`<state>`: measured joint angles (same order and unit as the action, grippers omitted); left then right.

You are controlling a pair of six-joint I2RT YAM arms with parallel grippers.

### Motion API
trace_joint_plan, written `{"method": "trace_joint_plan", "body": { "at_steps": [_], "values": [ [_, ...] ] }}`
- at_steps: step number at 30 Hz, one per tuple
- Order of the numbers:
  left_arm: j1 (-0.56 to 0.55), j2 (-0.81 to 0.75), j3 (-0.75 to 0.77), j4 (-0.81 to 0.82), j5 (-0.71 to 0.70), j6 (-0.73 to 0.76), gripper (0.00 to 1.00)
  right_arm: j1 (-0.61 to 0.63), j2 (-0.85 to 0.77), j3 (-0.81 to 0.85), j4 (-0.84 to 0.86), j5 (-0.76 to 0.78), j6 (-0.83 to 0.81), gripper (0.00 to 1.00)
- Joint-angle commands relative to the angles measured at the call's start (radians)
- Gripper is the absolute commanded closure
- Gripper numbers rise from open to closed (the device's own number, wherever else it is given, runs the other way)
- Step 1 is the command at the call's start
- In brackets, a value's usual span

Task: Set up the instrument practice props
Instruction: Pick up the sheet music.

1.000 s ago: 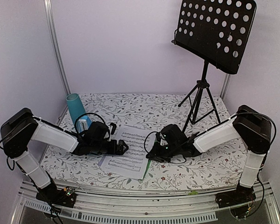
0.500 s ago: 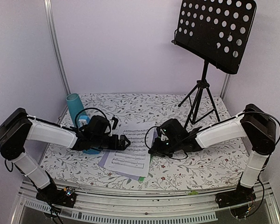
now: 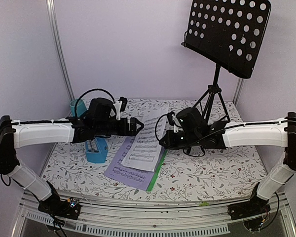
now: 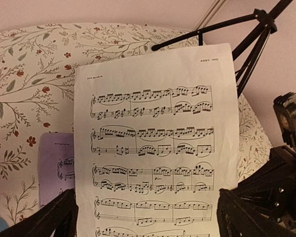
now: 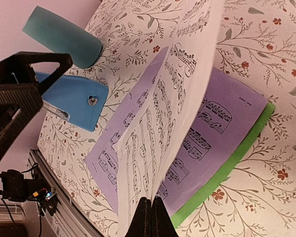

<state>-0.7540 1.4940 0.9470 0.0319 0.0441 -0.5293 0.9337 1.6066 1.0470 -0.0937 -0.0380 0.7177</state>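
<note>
My right gripper point(image 3: 163, 143) is shut on the right edge of a white sheet-music page point(image 3: 147, 138) and holds it tilted above the table; in the right wrist view the fingers point(image 5: 150, 219) pinch that page point(image 5: 158, 123) edge-on. My left gripper point(image 3: 134, 126) is open beside the page's left edge; in the left wrist view its gripper point(image 4: 148, 219) stands wide on both sides of the page point(image 4: 153, 133). A purple page point(image 3: 126, 173) lies flat on a green page point(image 3: 157, 173). The blue metronome point(image 3: 96, 150) lies on the table. The black music stand point(image 3: 227, 34) stands at the back right.
A teal cup point(image 3: 75, 106) stands at the back left, partly hidden behind my left arm; it lies close to the metronome point(image 5: 74, 101) in the right wrist view point(image 5: 61, 42). The stand's tripod legs point(image 3: 211, 106) spread just behind my right arm. A metal post point(image 3: 59, 49) rises at the left.
Both arms have risen and reached forward. The white page has come up off the stack in the right gripper. The left gripper moved up and right, uncovering the metronome.
</note>
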Motion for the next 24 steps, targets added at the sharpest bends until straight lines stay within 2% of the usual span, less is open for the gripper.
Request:
{"method": "trace_joint_plan", "body": {
  "at_steps": [1,7,15,21,24],
  "values": [
    [0.007,-0.026,0.072,-0.042,0.004,0.034,0.01,0.03,-0.062,0.062,-0.155,0.095,-0.148,1.0],
    [0.062,-0.009,0.096,0.001,0.101,0.064,0.03,0.053,-0.2,0.009,-0.171,0.145,-0.268,1.0],
    [0.188,-0.041,0.065,0.196,0.516,0.152,0.06,0.052,-0.365,0.016,-0.138,0.113,-0.477,1.0],
    [0.271,-0.052,0.078,0.278,0.694,0.178,0.08,0.045,-0.424,0.099,-0.178,0.083,-0.566,1.0],
    [0.314,-0.03,0.083,0.356,0.804,0.136,0.1,0.046,-0.436,0.136,-0.184,0.038,-0.58,1.0]
  ]
}}
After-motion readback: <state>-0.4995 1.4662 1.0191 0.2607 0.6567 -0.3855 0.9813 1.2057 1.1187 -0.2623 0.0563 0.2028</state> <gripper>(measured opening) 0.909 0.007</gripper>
